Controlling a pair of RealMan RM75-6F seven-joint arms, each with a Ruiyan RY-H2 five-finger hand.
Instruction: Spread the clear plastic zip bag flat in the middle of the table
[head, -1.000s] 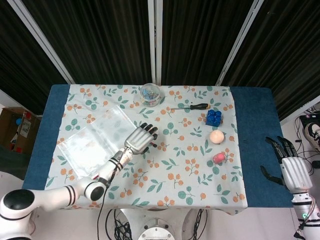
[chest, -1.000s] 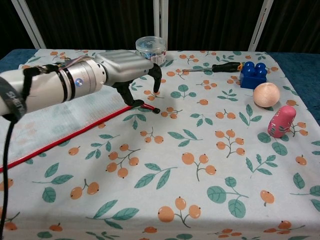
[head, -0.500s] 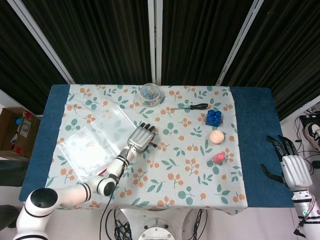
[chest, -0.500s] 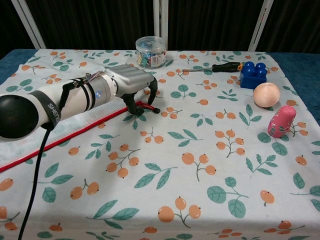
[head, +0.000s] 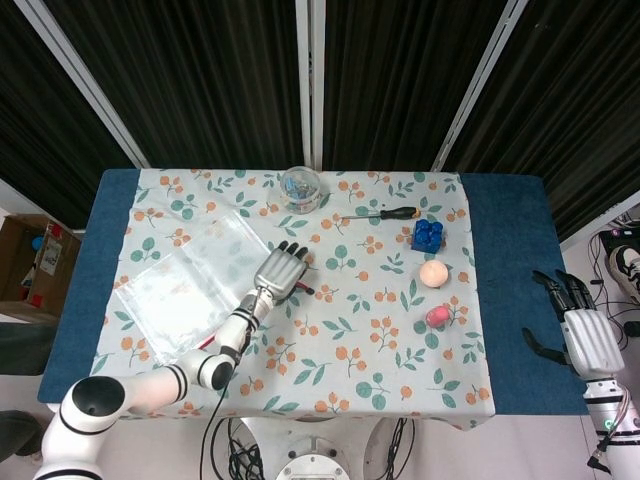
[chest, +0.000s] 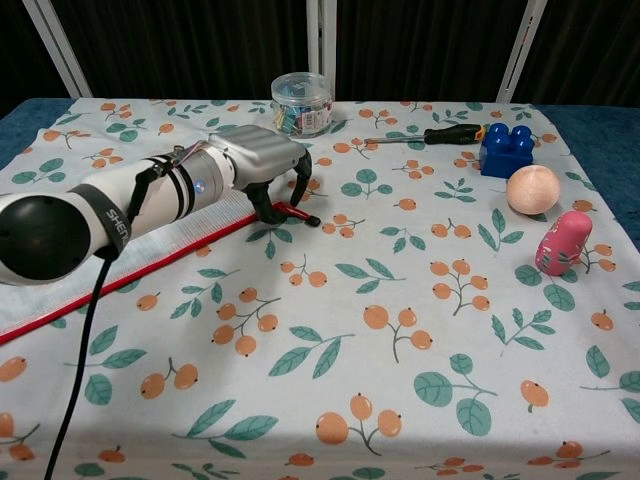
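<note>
Clear zip bag (head: 190, 280): lies flat on the table's left half, red zip edge (chest: 150, 262) plain only in your chest view. Your left hand (chest: 262, 165) arches over its right corner, fingers curled down; whether they grip is unclear. Your right hand (head: 583, 335), head view only: fingers spread, holding nothing.

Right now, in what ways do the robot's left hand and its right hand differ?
The left hand is over the floral tablecloth, fingers curled down at the red zip edge of the clear zip bag; the right hand is beside the table, over its blue edge, fingers apart, holding nothing. Both are grey with dark fingers.
</note>
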